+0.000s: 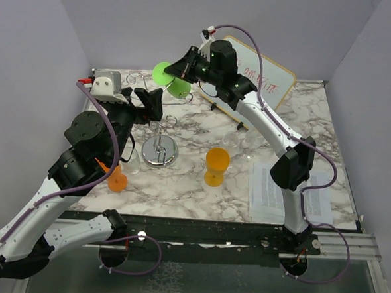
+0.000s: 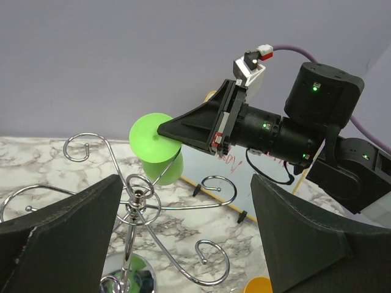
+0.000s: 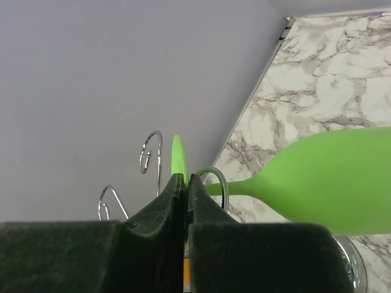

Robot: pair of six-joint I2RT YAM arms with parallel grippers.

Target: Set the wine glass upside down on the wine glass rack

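Note:
The green wine glass (image 1: 180, 87) hangs foot-up over the back of the table. My right gripper (image 1: 177, 69) is shut on the rim of its round foot (image 2: 153, 137). In the right wrist view the jaws (image 3: 186, 178) pinch the foot edge-on, the bowl (image 3: 330, 183) is at the right, and a curled wire loop (image 3: 219, 180) sits at the stem. The wine glass rack (image 1: 159, 151), silver wire on a chrome base, stands mid-table, with its post (image 2: 137, 198) below my left gripper (image 2: 186, 180). My left gripper (image 1: 151, 104) is open and empty above the rack's top.
An orange glass (image 1: 217, 164) stands right of the rack and another orange one (image 1: 117, 179) stands near the left arm. Two clear glasses (image 1: 231, 141) stand further right. A whiteboard (image 1: 269, 75) leans at the back right. A paper sheet (image 1: 272, 188) lies at the front right.

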